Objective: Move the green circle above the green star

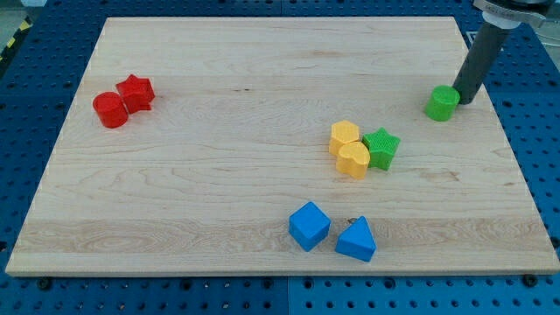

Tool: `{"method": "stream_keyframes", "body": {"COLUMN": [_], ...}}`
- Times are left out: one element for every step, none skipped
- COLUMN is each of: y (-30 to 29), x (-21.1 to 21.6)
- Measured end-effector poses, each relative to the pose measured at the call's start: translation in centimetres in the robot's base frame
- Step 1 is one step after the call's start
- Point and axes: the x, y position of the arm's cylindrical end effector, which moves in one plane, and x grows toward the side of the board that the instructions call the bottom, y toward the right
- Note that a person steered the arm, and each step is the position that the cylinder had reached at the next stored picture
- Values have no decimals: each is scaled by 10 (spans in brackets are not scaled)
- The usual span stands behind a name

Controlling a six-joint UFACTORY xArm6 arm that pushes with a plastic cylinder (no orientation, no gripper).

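Note:
The green circle lies near the board's right edge, toward the view's top. The green star lies left of and below it, touching a yellow block. My tip is the lower end of the dark rod. It rests against the green circle's right side. The circle sits up and to the right of the star.
Two yellow blocks sit together just left of the green star. A blue cube and a blue triangle lie near the view's bottom. A red circle and a red star sit at the view's left. The wooden board lies on a blue pegboard.

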Motion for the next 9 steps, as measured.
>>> {"method": "stream_keyframes", "body": {"y": [-1,-9,-20,-40,-60,-75,-95,-110,-119], "x": [0,1,8,11,15,23,24,24,24]}}
